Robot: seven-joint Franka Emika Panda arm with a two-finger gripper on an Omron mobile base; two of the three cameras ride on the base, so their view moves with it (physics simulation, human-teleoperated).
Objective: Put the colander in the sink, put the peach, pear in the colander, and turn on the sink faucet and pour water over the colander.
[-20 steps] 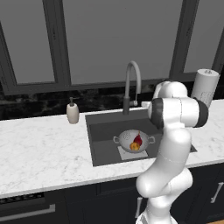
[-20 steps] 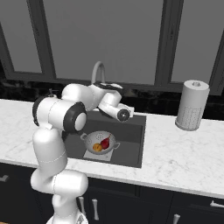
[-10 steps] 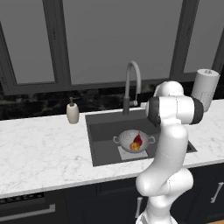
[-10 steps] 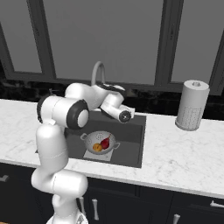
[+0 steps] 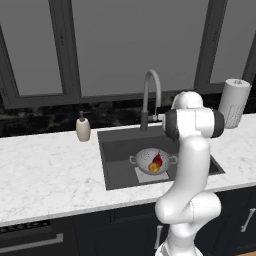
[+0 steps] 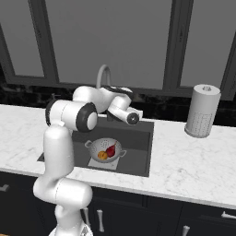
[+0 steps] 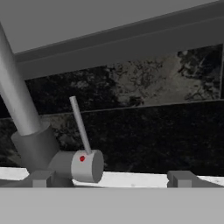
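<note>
1. In the sink (image 5: 117,165), a dark rectangular basin let into the white marble counter (image 5: 45,175), we see the colander (image 5: 150,161) standing upright on the light grey square patch on the basin floor.
2. Inside the colander we find two fruits: the orange-yellow peach (image 5: 154,167) low in the bowl, and the dark red pear (image 5: 157,160) just beside it, the two looking as if they touch. From the right base view the same pair shows, peach (image 6: 103,156) to the left and pear (image 6: 111,150) to the right within the colander (image 6: 105,150).
3. Behind the basin we see the sink faucet (image 5: 150,97) rising as a grey gooseneck with a dark lower stem.
4. We see the arm reaching over the back of the sink toward the faucet base. In the hand view the gripper (image 7: 109,177) has its two tips set wide apart with nothing between them. The faucet's side lever (image 7: 80,124) stands as a thin rod above a round knob marked with a red dot, just beside the left tip; we cannot tell whether they touch.
5. On the counter left of the sink we note a small beige soap bottle (image 5: 83,128), and to the right a paper-towel roll (image 5: 234,102) stands upright.
</note>
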